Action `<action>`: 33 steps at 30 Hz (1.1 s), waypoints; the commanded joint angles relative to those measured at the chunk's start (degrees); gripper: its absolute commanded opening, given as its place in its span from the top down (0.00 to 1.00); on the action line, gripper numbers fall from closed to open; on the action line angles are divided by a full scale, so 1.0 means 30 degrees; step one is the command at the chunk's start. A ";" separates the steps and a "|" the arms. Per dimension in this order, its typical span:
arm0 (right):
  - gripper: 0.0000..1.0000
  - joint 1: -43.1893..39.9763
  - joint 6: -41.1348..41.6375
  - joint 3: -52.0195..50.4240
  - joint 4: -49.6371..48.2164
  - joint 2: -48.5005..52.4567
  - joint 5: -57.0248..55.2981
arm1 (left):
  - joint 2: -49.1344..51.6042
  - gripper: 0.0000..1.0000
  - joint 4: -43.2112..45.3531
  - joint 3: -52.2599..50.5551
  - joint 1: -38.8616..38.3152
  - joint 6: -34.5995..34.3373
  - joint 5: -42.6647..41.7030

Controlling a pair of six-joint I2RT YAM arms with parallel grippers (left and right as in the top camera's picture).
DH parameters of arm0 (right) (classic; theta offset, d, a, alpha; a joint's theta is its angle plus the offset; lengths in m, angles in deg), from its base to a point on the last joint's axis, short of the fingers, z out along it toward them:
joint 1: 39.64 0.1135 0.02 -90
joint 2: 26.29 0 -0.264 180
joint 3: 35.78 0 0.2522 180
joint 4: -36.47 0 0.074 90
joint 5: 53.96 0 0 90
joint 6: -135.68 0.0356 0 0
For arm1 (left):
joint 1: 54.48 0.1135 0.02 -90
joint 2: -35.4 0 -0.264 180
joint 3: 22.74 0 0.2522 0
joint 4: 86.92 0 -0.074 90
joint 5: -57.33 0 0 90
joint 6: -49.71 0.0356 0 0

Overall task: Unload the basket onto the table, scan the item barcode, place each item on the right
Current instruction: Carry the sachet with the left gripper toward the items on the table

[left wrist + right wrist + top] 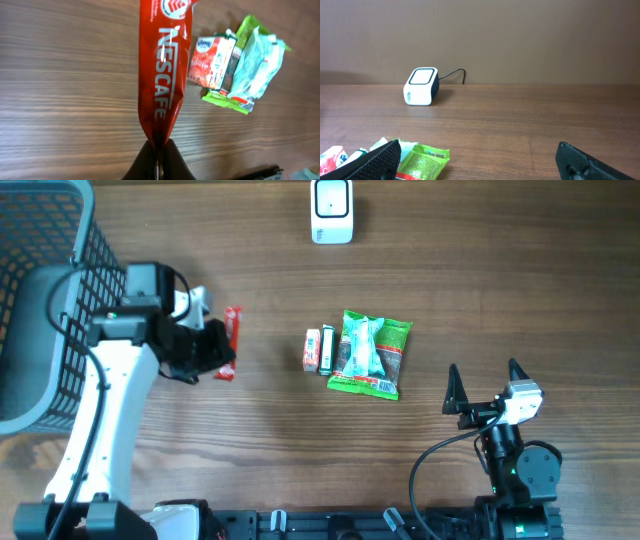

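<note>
Broadly, table (500, 280): brown wood grain, filling the overhead view and carrying everything below
Basket (95, 250): blue-grey slotted plastic, at the far-left corner, partly cut off by the frame edge
Left arm (105, 400): white link rising from the near edge along the left side, bent at the wrist beside the basket wall so that the dark wrist points right, towards the middle of the table
Right arm (515, 470): folded low over its base at the near-right corner, wrist level, looking across the table at the far wall
Left claw (159, 160): pinched tight on the end seam of the sachet, the two black fingers meeting with only foil between them
Right claw (485, 385): spread wide with nothing between the fingers, both black tips pointing away from the base, well apart from the packets
Green packet (372, 355): flat at the table's middle, a pale wrapper lying on top of it
Scanner (331, 210): small white box at the far edge, centre, its window facing up and forward, a dark cable (455, 74) behind it
Sachet (233, 330): red Nescafé stick, held left of the packets and well short of the scanner, printed side towards the wrist camera; whether it touches the wood cannot be told
Small red-and-white packet (312, 350): just left of the green packet, with a slim pack (327, 352) between them
</note>
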 commanded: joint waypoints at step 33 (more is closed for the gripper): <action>0.00 -0.0095 -0.0219 -0.0022 -0.0066 -0.0051 0.0240 | 0.5348 0.96 0.7038 -0.3818 -1.1118 -0.2812 2.0145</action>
